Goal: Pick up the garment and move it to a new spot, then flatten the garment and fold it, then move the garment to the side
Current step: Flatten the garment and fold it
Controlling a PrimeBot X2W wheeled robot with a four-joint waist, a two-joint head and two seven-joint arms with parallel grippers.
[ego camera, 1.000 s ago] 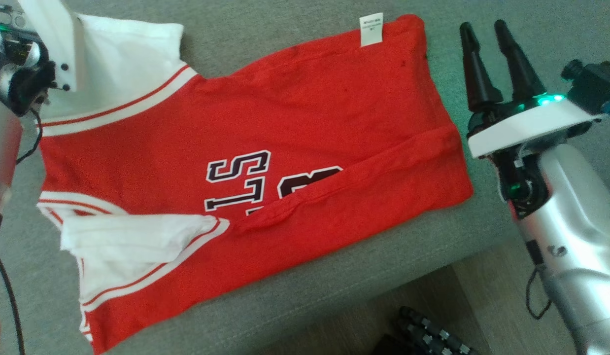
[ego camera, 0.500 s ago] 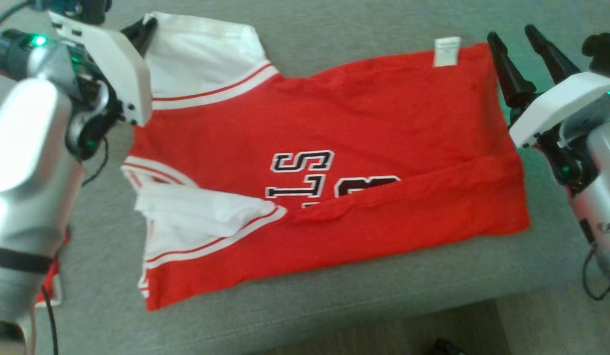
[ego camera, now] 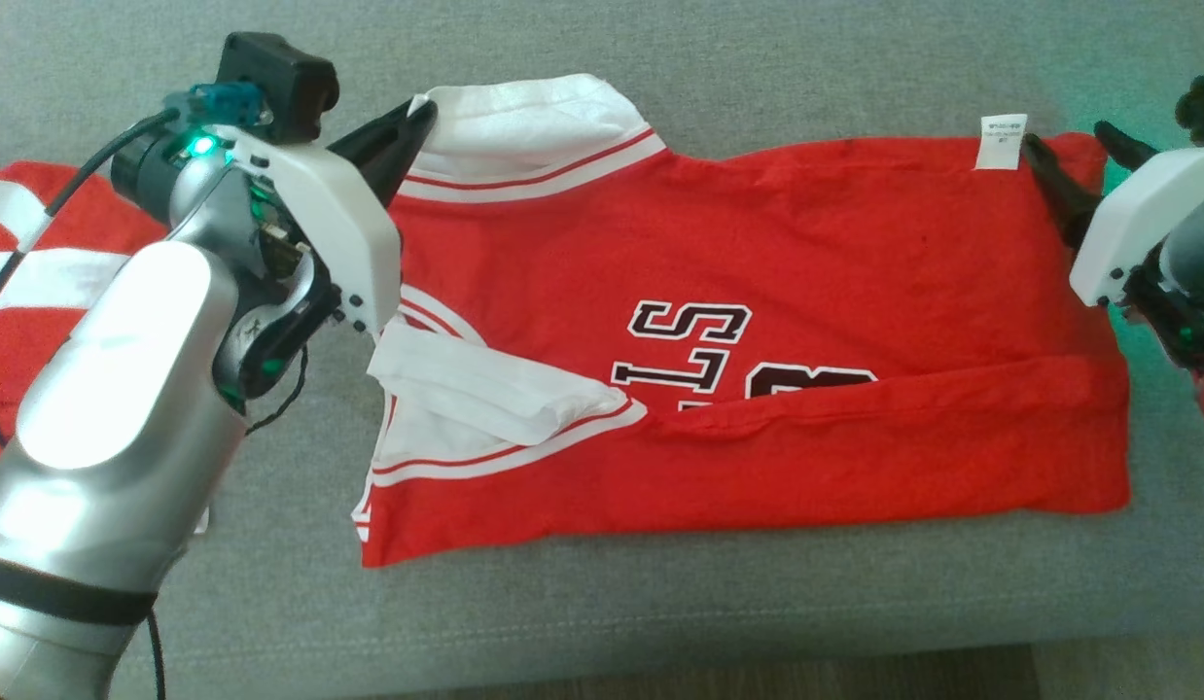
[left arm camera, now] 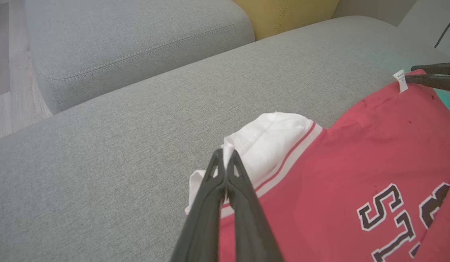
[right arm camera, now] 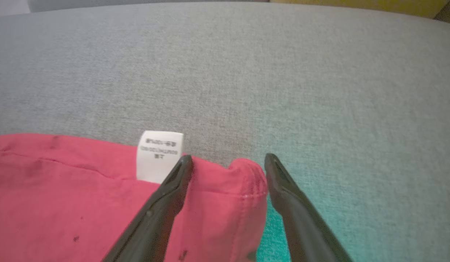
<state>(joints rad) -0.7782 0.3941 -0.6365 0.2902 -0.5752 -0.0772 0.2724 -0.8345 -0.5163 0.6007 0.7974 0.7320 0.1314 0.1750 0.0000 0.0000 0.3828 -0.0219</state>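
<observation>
On the grey sofa seat [ego camera: 660, 622] the red garment [ego camera: 758, 292] lies spread, w/ its near long edge already folded up over the print. Change vs. 1 sec ago: the head cam has swung, so the pic shift isn't the shirt moving. Rel. to the cloth, though, the right claw [right arm camera: 228, 160] has come in. It was clear of the hem side; now it's open and straddling the far hem corner, just beside the white label [ego camera: 1001, 141], not gripping yet. Left claw [left arm camera: 225, 154] is pinched shut on the far white sleeve [ego camera: 534, 122], fabric between its fingers. Prob. meaning: the far-edge fold is being set up, and the right claw must close before any lift. Long axis runs left-right across the head view, w/ the sleeve end to the robot's left and the hem to its right. Second red-white cloth [ego camera: 28, 253] lies further left.
</observation>
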